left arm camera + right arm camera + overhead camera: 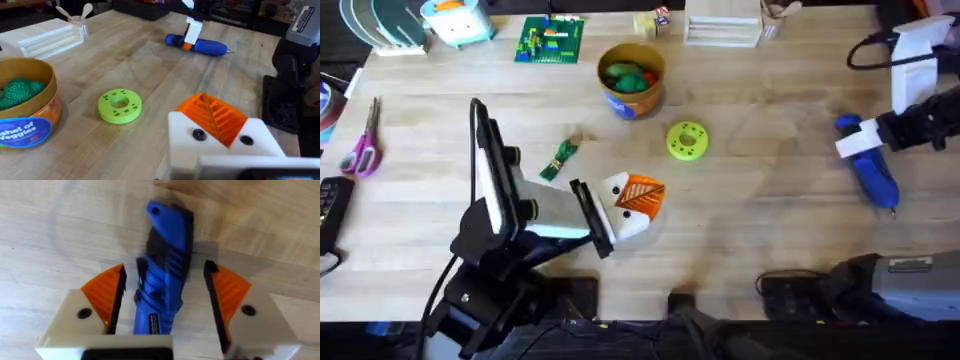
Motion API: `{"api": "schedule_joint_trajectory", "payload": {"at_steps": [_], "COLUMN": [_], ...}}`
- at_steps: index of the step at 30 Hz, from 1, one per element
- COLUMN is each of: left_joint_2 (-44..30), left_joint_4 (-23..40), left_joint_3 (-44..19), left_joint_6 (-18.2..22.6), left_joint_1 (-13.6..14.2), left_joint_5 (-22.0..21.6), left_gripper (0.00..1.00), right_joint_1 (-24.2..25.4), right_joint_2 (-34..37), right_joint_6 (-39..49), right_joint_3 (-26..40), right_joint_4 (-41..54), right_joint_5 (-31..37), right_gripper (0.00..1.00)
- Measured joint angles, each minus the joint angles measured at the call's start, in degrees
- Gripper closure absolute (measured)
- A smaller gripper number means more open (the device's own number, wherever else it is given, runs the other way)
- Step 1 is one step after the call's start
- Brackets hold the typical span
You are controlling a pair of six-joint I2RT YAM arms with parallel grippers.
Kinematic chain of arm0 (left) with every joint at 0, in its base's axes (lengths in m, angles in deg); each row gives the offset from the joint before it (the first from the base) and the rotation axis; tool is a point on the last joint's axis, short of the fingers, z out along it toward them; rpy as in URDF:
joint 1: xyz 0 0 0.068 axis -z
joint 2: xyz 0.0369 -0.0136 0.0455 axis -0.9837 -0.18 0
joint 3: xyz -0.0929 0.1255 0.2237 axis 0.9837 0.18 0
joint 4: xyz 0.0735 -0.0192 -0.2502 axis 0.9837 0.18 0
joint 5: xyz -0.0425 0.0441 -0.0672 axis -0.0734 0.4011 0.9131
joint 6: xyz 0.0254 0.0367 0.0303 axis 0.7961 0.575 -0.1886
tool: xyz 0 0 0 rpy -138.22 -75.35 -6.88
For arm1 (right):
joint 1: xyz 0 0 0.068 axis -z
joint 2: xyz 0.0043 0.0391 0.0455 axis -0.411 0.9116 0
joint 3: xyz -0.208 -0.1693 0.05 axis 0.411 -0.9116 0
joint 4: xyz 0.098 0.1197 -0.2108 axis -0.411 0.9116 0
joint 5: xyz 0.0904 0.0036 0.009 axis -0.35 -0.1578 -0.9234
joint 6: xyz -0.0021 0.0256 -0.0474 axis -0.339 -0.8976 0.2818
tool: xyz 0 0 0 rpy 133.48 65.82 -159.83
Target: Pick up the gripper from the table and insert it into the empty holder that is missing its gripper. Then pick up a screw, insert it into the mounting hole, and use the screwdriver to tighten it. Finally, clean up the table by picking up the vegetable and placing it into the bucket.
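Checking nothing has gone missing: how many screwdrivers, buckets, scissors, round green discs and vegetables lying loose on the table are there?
Screwdriver: 1
Bucket: 1
Scissors: 1
Green disc: 1
Vegetable on the table: 1
Total: 5

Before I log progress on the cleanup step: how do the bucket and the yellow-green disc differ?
The bucket is a tall tan tub with a blue band; the yellow-green disc is flat and low. The bucket holds green toy vegetables; the disc holds nothing and has small holes. Both are round and stand on the table.
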Motion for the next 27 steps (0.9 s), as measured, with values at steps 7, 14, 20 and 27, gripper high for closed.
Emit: {"api": "schedule_joint_trajectory", "payload": {"at_steps": [7,14,20,27], "left_joint_2": [0.0,0.0,-0.01,0.0], "left_joint_4": [-0.01,-0.01,0.0,0.0], "left_joint_3": [0.0,0.0,0.0,0.0], "left_joint_6": [0.0,0.0,0.0,0.0], "left_joint_1": [0.0,0.0,-0.01,0.0], "left_joint_5": [0.0,-0.02,-0.02,0.0], "left_gripper": [0.99,0.99,0.99,0.99], "right_joint_1": [0.11,0.11,0.11,0.11], "right_joint_2": [0.01,1.27,2.75,2.78], "right_joint_6": [0.0,-0.06,-0.72,-1.77], "right_joint_3": [0.0,0.0,0.0,0.0], "right_joint_4": [-2.48,-2.57,-2.73,-3.87], "right_joint_5": [-0.18,-0.21,-0.45,-2.71], "right_gripper": [0.064,0.064,0.065,0.108]}}
